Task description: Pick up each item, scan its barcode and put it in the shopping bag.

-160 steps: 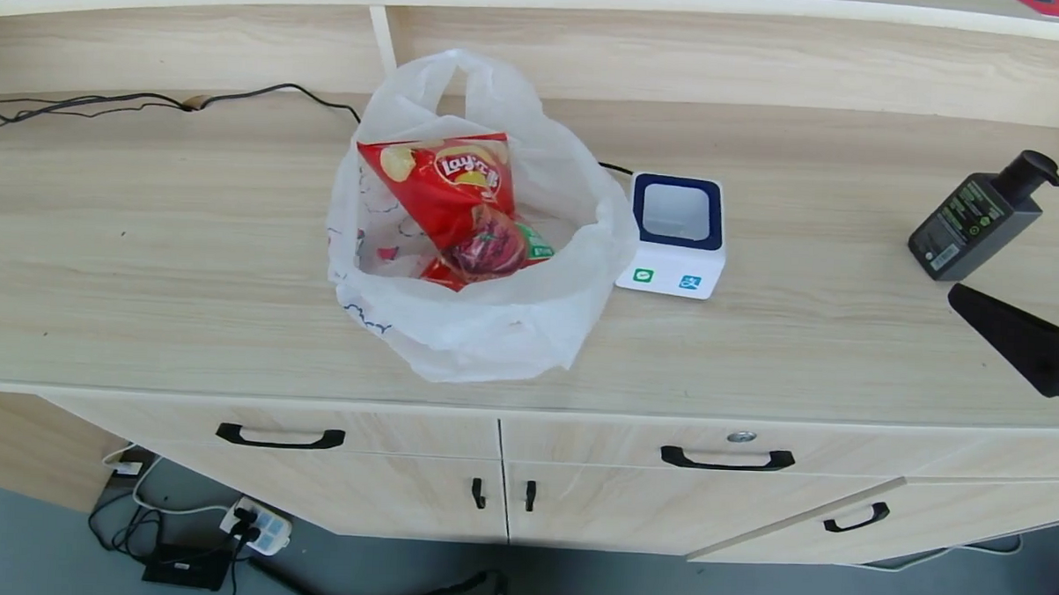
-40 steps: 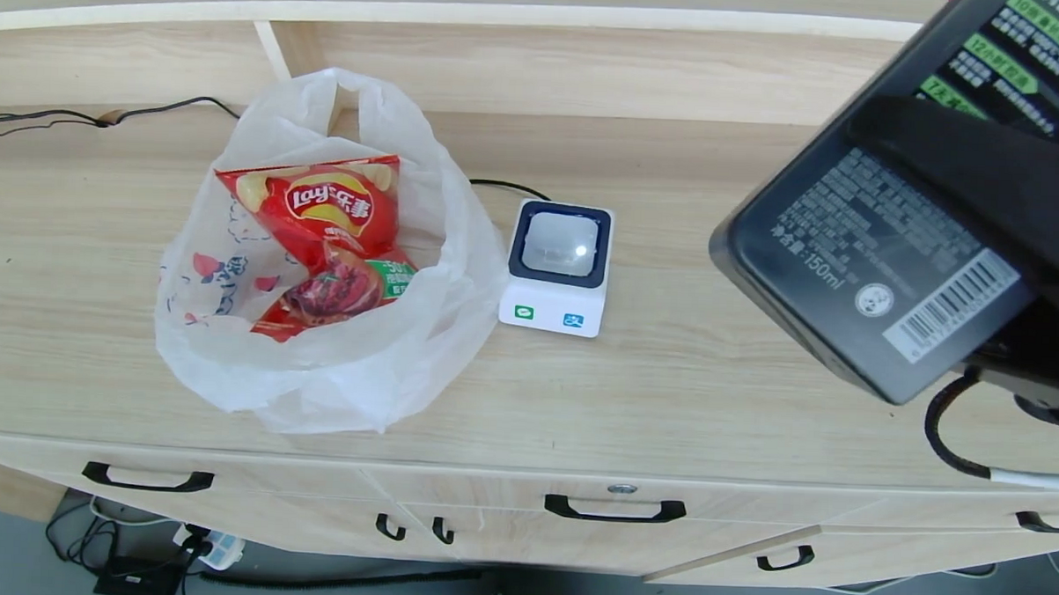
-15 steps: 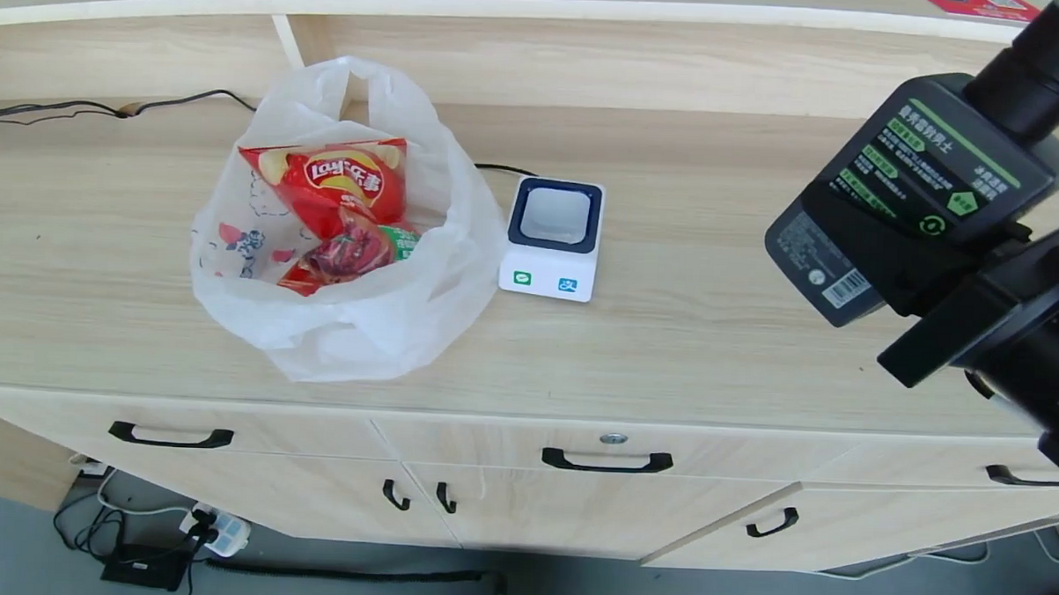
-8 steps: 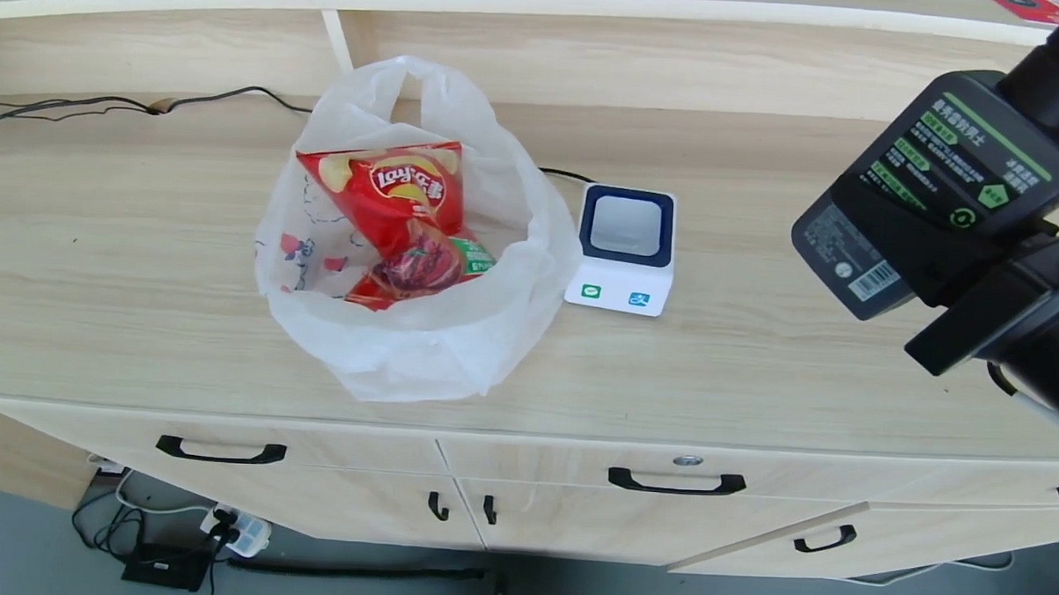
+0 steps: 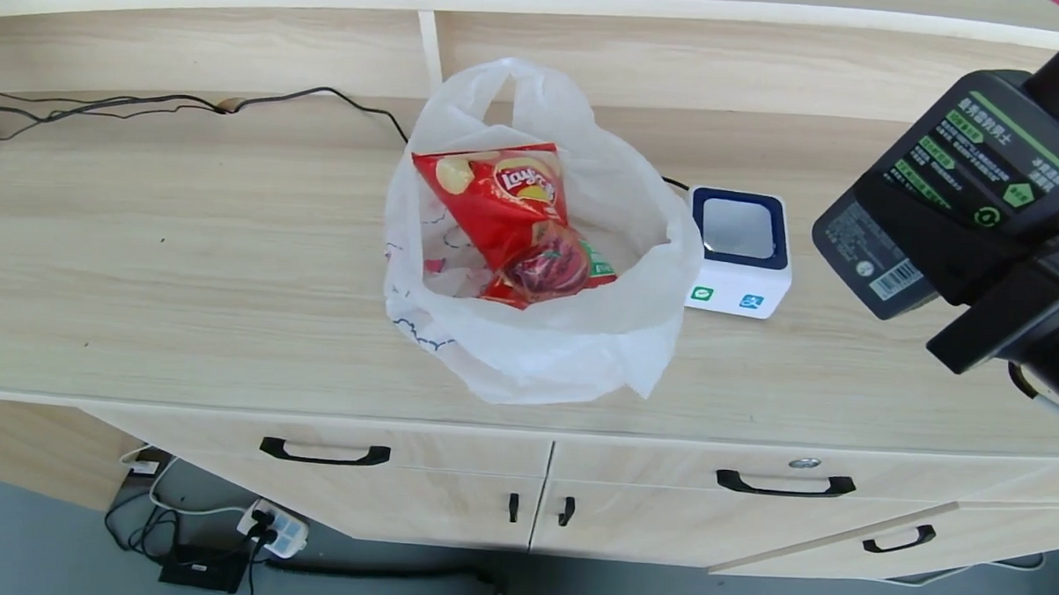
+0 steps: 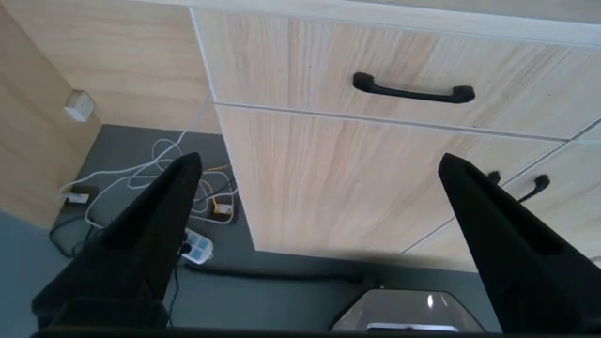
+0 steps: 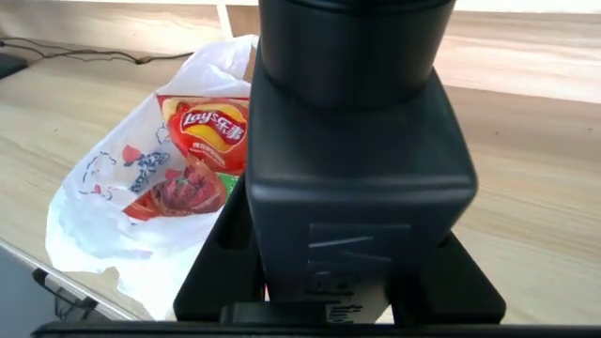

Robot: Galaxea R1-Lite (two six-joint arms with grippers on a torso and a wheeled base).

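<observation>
Now, black bottle (image 5: pixel 946 215) clamped in right gripper (image 5: pixel 992 292), raised right of scanner (image 5: pixel 739 252), barcode upward. View has swung, bringing scanner nearer: scan seemingly next, then shopping bag (image 5: pixel 536 351). Left gripper (image 6: pixel 319 161) wide apart, empty.

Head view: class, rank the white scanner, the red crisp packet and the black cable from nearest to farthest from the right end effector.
From the right end effector:
1. White scanner, right of the shopping bag.
2. Red crisp packet, inside it.
3. Black cable, far left on the counter.
</observation>
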